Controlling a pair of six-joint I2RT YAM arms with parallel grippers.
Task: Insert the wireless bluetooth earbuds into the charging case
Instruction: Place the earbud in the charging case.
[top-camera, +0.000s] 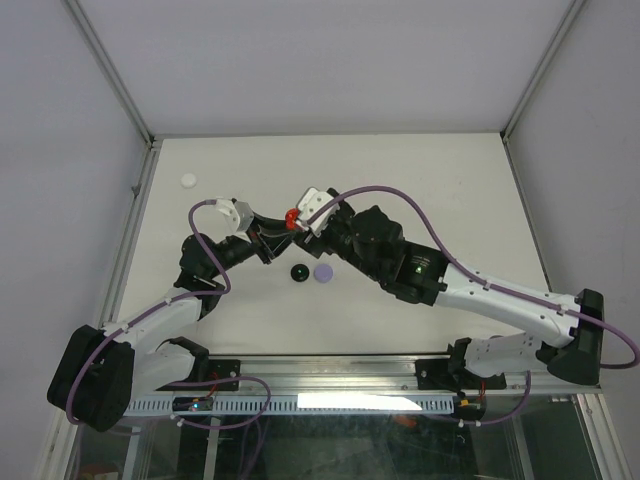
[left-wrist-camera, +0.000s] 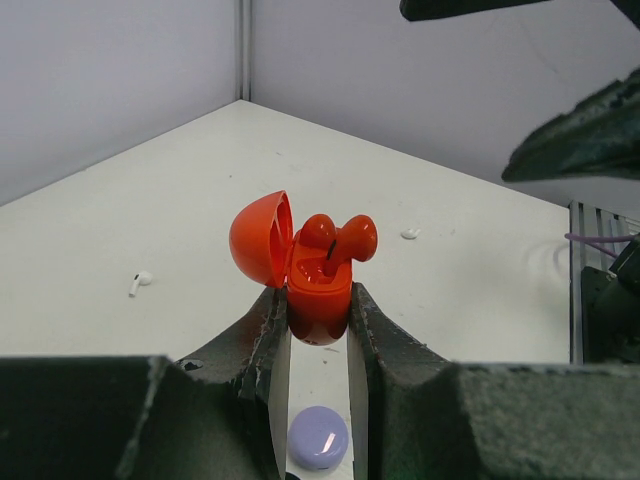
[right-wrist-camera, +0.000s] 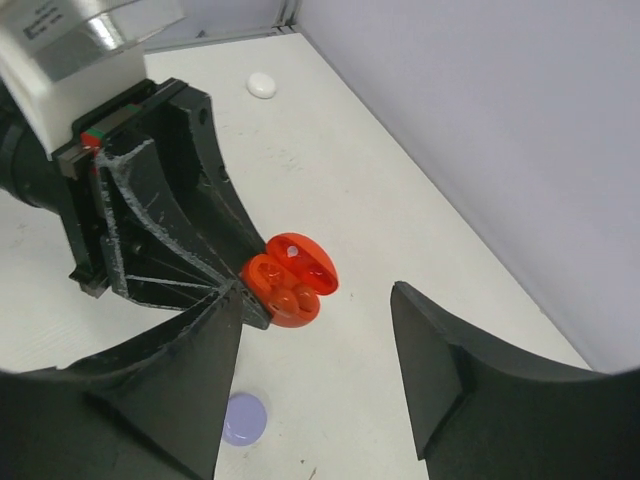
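Note:
My left gripper (left-wrist-camera: 316, 296) is shut on the base of an open red charging case (left-wrist-camera: 318, 292) and holds it above the table, lid (left-wrist-camera: 258, 238) hinged back. Two red earbuds (left-wrist-camera: 338, 238) sit in its base, their heads above the rim. The case also shows in the top view (top-camera: 291, 217) and in the right wrist view (right-wrist-camera: 290, 280). My right gripper (right-wrist-camera: 320, 375) is open and empty, its jaws wide apart just short of the case, touching nothing. In the top view the right gripper (top-camera: 306, 222) is beside the left gripper (top-camera: 279, 229).
A lavender case (top-camera: 323, 271) and a black case (top-camera: 298, 272) lie shut on the table below the grippers. A white case (top-camera: 188, 180) lies at the far left. Two white earbuds (left-wrist-camera: 140, 281) (left-wrist-camera: 410, 233) lie loose on the table.

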